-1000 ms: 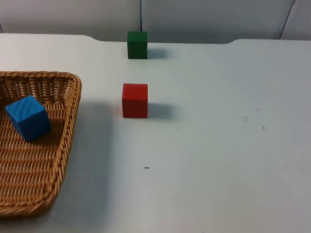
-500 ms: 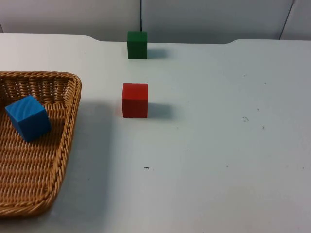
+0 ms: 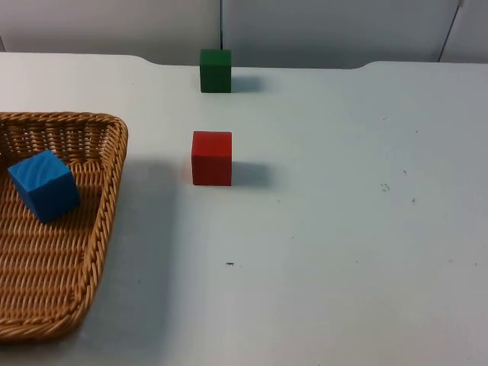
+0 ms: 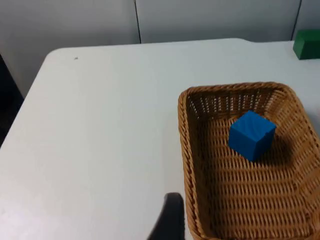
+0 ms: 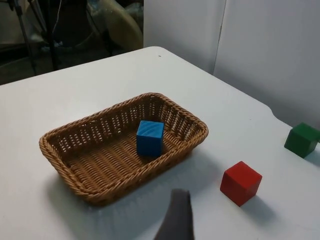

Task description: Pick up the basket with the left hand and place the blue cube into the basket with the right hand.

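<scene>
Since the blue cube (image 3: 43,195) already lies inside the basket (image 3: 105,191), resting on the woven floor toward one end wall and tilted a little on its base, the placing part of the job looks done. The basket sits flat on the white table (image 3: 343,229), not lifted, so it seems to have been set down with its load.

Well above the table hangs the left gripper (image 4: 170,220), touching nothing and holding nothing; how far its fingers are spread I cannot tell. Farther back and higher, the right gripper (image 5: 176,220) looks down on the whole basket; it carries nothing either, and its opening cannot be judged. The right arm appears drawn back to wait, while the left is coming down.

Beyond the basket stands a red cube (image 3: 212,158), well apart from it, and a green cube (image 3: 216,70) near the grey wall (image 3: 320,30); neither belongs to the job.
</scene>
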Tool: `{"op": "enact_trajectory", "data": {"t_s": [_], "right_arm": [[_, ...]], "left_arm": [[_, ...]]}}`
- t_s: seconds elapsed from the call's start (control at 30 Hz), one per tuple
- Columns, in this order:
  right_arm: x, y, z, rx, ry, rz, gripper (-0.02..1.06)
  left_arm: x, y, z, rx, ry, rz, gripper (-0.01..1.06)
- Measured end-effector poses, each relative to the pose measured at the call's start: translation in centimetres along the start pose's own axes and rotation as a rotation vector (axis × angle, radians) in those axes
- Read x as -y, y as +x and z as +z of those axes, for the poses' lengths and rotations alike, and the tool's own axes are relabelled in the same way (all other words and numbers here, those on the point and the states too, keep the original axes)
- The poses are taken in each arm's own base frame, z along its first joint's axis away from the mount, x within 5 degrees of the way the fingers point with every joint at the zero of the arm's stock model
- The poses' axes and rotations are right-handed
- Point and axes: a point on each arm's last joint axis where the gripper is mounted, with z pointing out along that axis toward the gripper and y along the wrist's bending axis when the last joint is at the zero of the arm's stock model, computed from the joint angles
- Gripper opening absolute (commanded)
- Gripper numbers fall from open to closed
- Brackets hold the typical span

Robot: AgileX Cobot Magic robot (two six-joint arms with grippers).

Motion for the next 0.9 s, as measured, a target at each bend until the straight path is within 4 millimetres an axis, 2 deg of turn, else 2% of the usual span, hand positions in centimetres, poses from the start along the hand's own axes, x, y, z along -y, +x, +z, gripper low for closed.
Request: {"op": "enact_trajectory", "data": {"t_s": [0.17,0.7,0.77,0.8,0.9], "right_arm": [[0.01,0.0,0.0,0.0,0.001,-0.002,0.7],[0.02,0.0,0.0,0.0,0.002,-0.005,0.7],[0.02,0.0,0.0,0.0,0.002,-0.005,0.7],[0.02,0.0,0.0,0.0,0.002,-0.005,0.7],[0.02,0.0,0.0,0.0,0.002,-0.005,0.7]], "left_arm": [[-0.04,0.72,0.69,-0.044,-0.008,-0.021,0.72],[-0.1,0.73,0.68,-0.044,-0.013,-0.026,0.71],[-0.1,0.73,0.68,-0.044,-0.013,-0.026,0.82],[-0.1,0.73,0.68,-0.044,-0.013,-0.026,0.82],[-0.1,0.73,0.68,-0.044,-0.013,-0.026,1.06]]}}
